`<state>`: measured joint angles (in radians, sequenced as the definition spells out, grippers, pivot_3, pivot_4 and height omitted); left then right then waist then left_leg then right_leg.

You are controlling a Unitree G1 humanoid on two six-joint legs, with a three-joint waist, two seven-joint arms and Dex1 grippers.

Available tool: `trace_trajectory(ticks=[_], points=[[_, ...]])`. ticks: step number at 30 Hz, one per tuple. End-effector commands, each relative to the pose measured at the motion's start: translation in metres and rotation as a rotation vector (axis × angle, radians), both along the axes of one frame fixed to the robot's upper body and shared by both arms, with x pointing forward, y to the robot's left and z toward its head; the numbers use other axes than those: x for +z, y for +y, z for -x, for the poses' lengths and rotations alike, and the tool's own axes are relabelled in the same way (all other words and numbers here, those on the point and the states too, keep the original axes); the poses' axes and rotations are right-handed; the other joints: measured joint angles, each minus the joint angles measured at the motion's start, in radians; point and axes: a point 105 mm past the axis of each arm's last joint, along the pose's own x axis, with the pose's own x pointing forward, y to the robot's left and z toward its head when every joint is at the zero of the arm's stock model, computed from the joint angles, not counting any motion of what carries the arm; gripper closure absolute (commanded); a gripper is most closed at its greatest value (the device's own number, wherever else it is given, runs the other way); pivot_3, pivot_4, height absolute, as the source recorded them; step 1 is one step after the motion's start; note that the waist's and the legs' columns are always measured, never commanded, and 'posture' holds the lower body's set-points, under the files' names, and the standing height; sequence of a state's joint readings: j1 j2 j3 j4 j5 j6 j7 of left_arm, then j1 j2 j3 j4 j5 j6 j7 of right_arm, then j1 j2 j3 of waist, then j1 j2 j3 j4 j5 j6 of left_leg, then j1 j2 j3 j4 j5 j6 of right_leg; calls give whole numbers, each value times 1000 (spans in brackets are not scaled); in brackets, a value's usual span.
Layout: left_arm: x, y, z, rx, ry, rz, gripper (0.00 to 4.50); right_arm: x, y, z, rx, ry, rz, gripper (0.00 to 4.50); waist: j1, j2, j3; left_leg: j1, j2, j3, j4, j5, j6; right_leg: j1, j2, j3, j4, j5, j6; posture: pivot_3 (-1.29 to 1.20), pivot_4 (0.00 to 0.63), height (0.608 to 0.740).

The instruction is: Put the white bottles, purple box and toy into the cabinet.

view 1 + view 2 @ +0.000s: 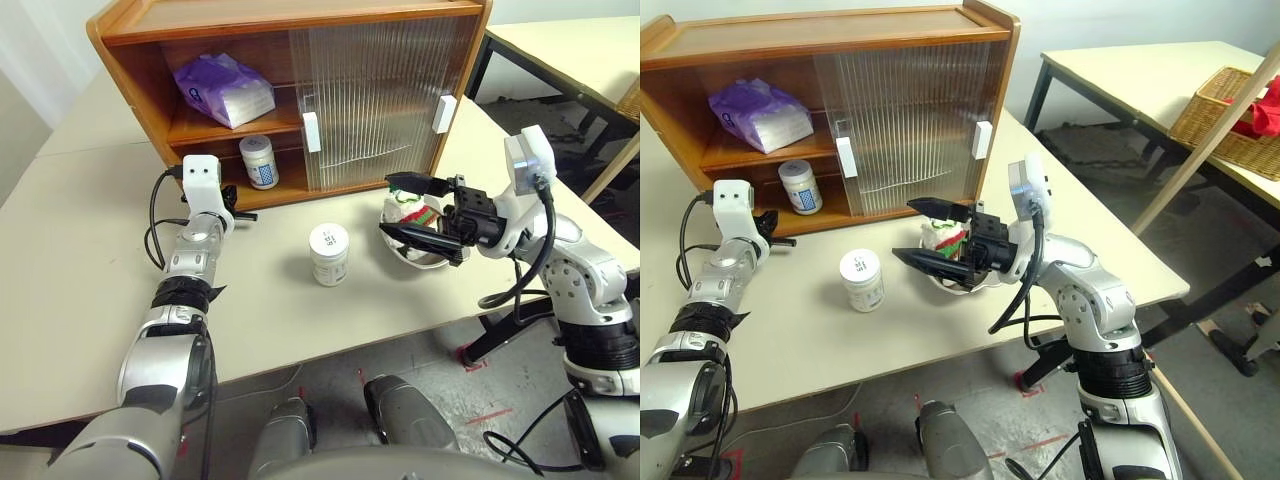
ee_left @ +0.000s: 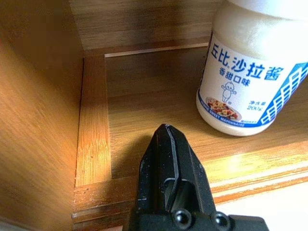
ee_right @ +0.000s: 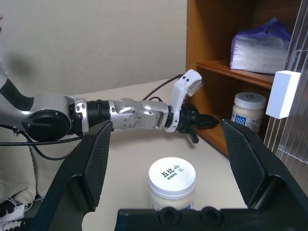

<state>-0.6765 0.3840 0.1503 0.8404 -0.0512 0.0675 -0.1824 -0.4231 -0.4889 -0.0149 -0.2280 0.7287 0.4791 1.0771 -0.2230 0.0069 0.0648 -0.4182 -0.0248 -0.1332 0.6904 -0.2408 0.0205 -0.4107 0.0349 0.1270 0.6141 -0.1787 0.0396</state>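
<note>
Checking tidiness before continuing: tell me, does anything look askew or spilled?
Nothing spilled. The crumpled lilac plastic tissue pack lies skewed on the wooden cabinet's upper shelf; both white plastic jars stand upright.

Head pair looks down over table (image 1: 80, 260) at cabinet (image 1: 300, 30); left wrist close inside lower shelf; right wrist faces cabinet sidelong

Toy (image 1: 418, 208) partly behind R jaws
</note>
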Motion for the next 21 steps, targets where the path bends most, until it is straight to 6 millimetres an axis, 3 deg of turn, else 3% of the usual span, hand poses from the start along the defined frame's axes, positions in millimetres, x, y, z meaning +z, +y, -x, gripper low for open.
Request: trace_trajectory(ticks=[1,21], points=[[5,-7,-5,-41,-1,-36,4482,-1,4,4,15,-11,16,0,2,0,0,0,0,0,0,0,0,0,0,0,0,0,0,-311,45,740],[10,-14,1,-118,-35,-312,4482,-3,4,1,12,-11,20,0,-2,0,0,0,-5,-3,-2,0,-1,-2,-1,-1,-1,0,1,-306,45,740]])
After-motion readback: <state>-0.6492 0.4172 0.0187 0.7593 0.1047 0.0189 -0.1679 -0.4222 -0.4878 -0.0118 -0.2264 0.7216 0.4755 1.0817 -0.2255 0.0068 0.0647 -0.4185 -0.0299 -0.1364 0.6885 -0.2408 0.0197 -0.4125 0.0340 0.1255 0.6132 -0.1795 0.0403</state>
